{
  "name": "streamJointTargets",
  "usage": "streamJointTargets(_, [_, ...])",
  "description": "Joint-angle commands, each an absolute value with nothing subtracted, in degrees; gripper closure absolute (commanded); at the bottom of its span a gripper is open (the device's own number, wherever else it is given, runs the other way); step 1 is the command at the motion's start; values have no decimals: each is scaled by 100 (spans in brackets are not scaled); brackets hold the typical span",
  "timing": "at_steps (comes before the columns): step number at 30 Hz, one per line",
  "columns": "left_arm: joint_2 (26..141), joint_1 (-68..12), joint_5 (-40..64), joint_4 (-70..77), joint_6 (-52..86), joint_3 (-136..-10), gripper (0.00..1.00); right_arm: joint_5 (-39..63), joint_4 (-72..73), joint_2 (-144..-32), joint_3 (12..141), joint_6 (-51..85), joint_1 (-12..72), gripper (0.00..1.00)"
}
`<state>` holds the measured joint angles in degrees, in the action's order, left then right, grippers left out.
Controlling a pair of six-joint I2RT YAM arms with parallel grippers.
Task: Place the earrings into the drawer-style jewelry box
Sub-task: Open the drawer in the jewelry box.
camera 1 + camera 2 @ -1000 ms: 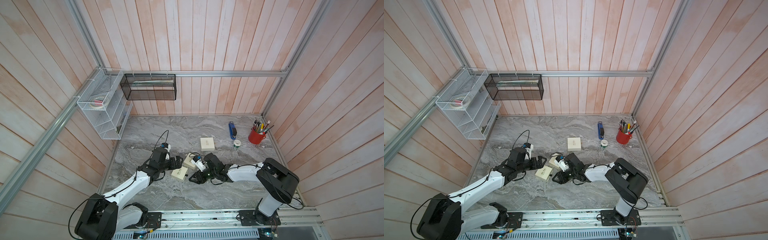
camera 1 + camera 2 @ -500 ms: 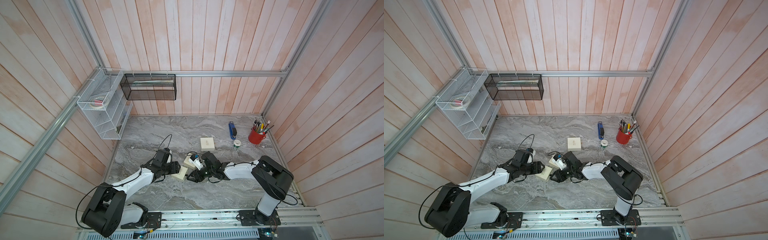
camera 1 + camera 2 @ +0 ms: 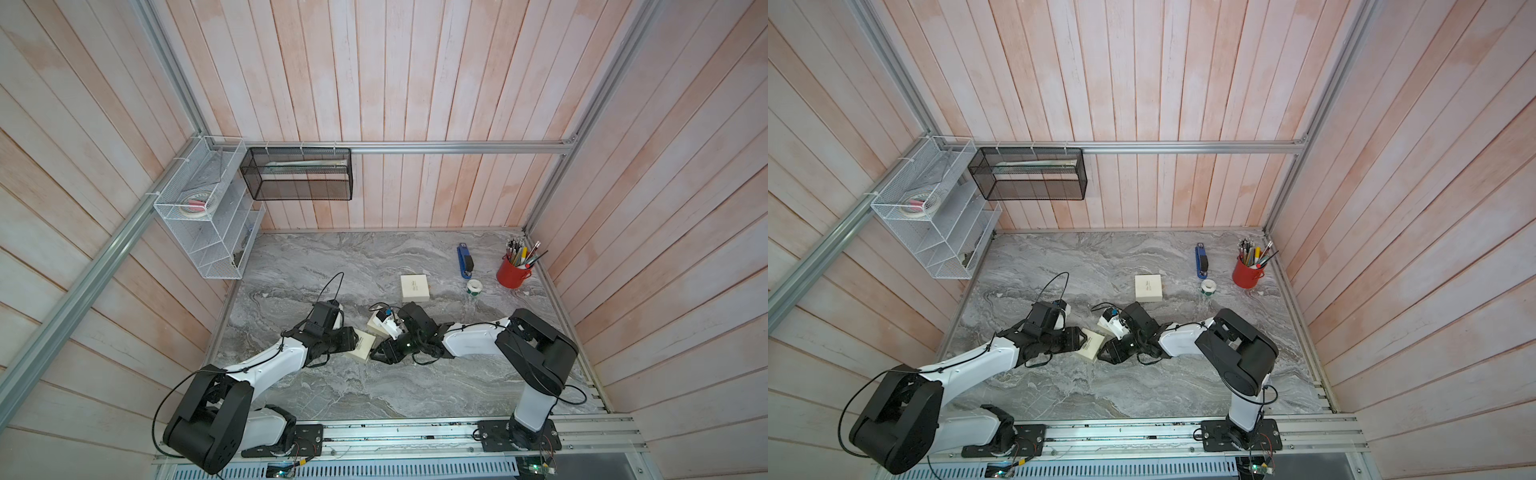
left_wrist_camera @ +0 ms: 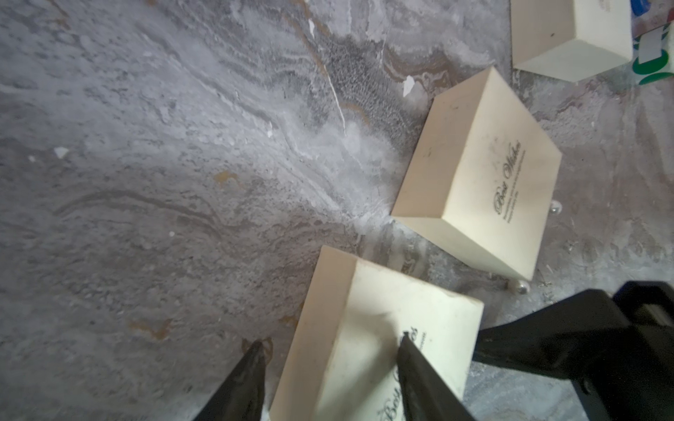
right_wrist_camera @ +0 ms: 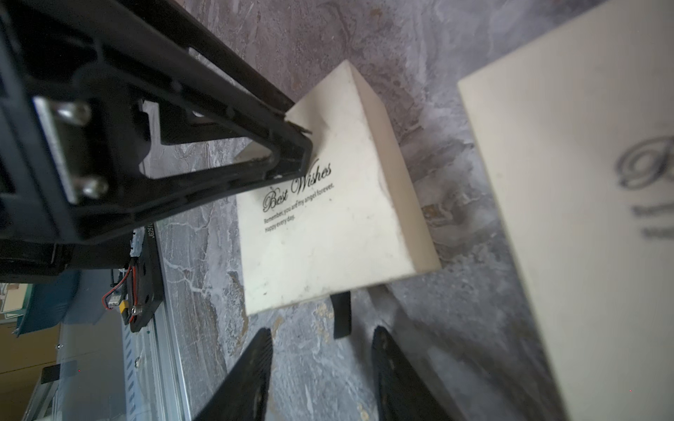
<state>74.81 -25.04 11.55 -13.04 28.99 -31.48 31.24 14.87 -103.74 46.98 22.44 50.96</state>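
A cream drawer-style jewelry box (image 3: 362, 348) (image 5: 328, 218) lies near the table's front, a short black pull tab (image 5: 341, 315) sticking out from under one side. My left gripper (image 4: 330, 342) (image 3: 352, 337) stands open over one edge of it: one fingertip (image 5: 301, 145) rests on the lid, and the other sits just off the side wall. My right gripper (image 5: 321, 337) (image 3: 379, 354) is open on the opposite side, with the tab's end level with its tips. Two tiny pearl-like earrings (image 4: 555, 207) (image 4: 522, 288) lie on the table beside a second cream box (image 4: 485, 182).
A third cream box (image 3: 414, 288) sits farther back. A tape roll (image 3: 473, 286), a blue stapler (image 3: 465, 261) and a red pen cup (image 3: 512, 272) stand at the back right. White wire (image 3: 208, 216) and black mesh (image 3: 297, 174) baskets hang on the walls.
My left gripper has come down onto the near box and its jaws have narrowed from wide. The right gripper has edged closer to the box and narrowed slightly.
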Motion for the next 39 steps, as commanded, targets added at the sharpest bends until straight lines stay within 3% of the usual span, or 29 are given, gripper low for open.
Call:
streamJointTargets(1, [7620,-2496,961,-1479,2856,-3115,42,3113,1365,-10468,4834,2182,5135,57])
streamJointTargets(15, [7751,-2496,866,-1560,2839,-3156,44,2959,1424,-10661,5007,2263,5134,68])
streamJointTargets(30, [7616,-2370,512,-1963,2883,-3362,46,3109,1494,-10980,5425,2325,5278,89])
streamJointTargets(34, [7695,-2286,522,-2004,2892,-3375,46,3078,1499,-11091,5566,2356,5291,99])
streamJointTargets(39, [7777,-2265,528,-2054,2939,-3377,46,2984,1546,-11008,5439,2439,5300,100])
